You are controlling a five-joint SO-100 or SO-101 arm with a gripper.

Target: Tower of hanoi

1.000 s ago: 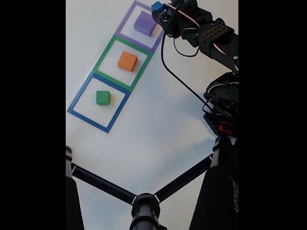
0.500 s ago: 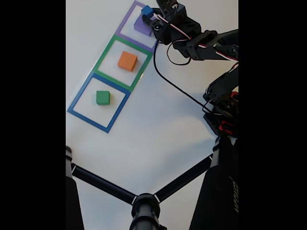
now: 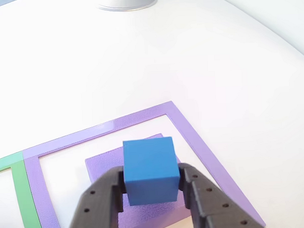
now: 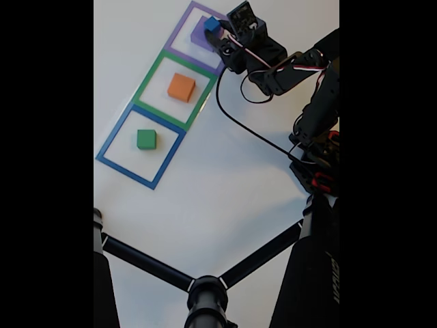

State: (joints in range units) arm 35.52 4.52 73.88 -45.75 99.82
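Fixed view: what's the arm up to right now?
The gripper is shut on the blue cube and holds it over the purple block, which sits inside the purple tape square. I can't tell whether the cube touches the block yet. The orange block sits in the green square, and the green block in the blue square.

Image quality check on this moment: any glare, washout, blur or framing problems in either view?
Other view: sharp on the blue cube in the gripper, though the white table is overexposed, nearly featureless. Fixed view: softer, with black bars at both sides, a dark tripod across the bottom, and the table washed out; the orange block and green block stay legible.
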